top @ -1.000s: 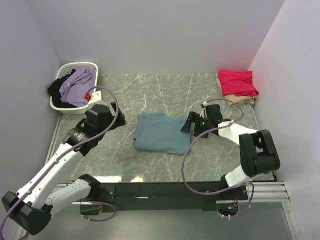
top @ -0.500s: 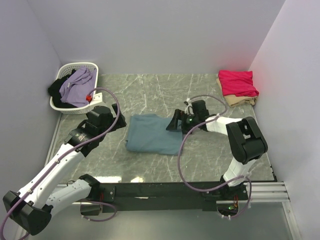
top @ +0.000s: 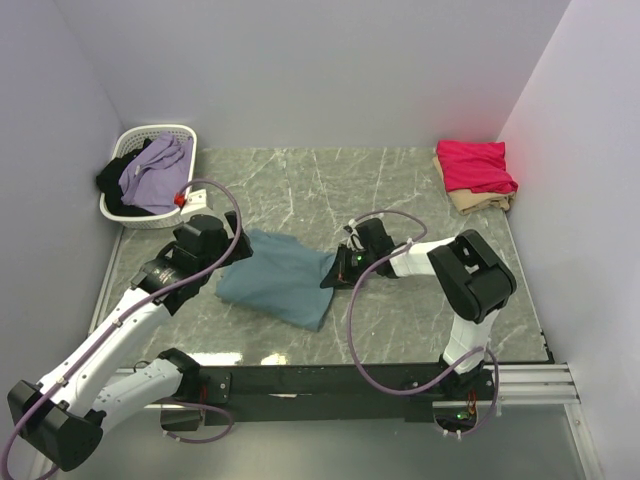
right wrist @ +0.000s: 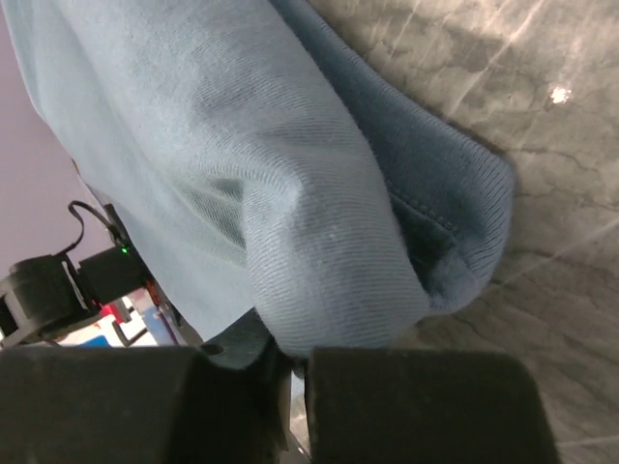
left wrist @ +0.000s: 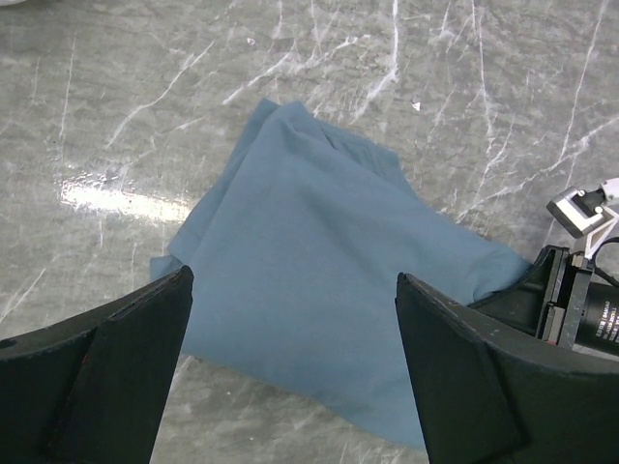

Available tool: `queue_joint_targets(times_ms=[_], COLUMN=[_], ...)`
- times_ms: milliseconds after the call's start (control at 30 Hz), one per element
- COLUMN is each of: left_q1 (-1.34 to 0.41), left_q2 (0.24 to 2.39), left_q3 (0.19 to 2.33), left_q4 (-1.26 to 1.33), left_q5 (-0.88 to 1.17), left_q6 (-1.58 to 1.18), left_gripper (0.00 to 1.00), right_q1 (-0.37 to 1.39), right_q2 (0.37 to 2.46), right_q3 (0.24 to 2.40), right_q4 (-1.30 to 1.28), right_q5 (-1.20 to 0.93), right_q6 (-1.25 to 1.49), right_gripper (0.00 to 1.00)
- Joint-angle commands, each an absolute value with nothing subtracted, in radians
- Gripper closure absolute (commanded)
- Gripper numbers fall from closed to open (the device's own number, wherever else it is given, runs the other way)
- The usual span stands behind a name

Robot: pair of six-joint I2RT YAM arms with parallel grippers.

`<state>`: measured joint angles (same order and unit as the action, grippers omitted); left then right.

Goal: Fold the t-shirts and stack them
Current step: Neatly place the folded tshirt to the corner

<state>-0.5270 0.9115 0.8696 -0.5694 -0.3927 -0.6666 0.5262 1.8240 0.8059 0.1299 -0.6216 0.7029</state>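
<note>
1. While clamped tight, right tool [right wrist: 290, 372] pinched the right edge of teal t-shirt [top: 275, 280], w/ cloth bunched betw. its fingers.
2. Left tool [left wrist: 290, 290] hung w/ jaws wide apart above the shirt's left part, holding nothing.
3. Teal t-shirt lay folded on table [top: 300, 180], approx. mid, a bit left of centre.
4. Pink t-shirt [top: 475, 165] sat on beige t-shirt [top: 482, 203] at far right corner.
5. White basket [top: 160, 130] w/ purple & black clothes [top: 150, 172] stood at far left.
</note>
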Motion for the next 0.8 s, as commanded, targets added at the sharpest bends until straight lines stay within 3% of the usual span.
queue_joint_targets(times_ms=[0, 367, 667, 767], left_q1=[-0.528, -0.526, -0.526, -0.525], left_q2=[0.922, 0.968, 1.012, 1.048], left_q3=[0.87, 0.874, 0.876, 0.887], left_q4=[-0.563, -0.519, -0.434, -0.41], left_q5=[-0.413, -0.365, -0.299, -0.278], left_q6=[-0.661, -0.669, -0.657, -0.647], left_gripper=[0.09, 0.09, 0.09, 0.09], right_q1=[0.548, 0.465, 0.281, 0.235], right_q2=[1.884, 1.664, 1.785, 1.911], right_q3=[0.785, 0.917, 1.368, 1.665], right_q4=[0.032, -0.112, -0.297, -0.372], right_q5=[-0.436, -0.244, -0.137, -0.086], right_q6=[0.707, 0.615, 0.499, 0.491], right_gripper=[1.0, 1.0, 1.0, 1.0])
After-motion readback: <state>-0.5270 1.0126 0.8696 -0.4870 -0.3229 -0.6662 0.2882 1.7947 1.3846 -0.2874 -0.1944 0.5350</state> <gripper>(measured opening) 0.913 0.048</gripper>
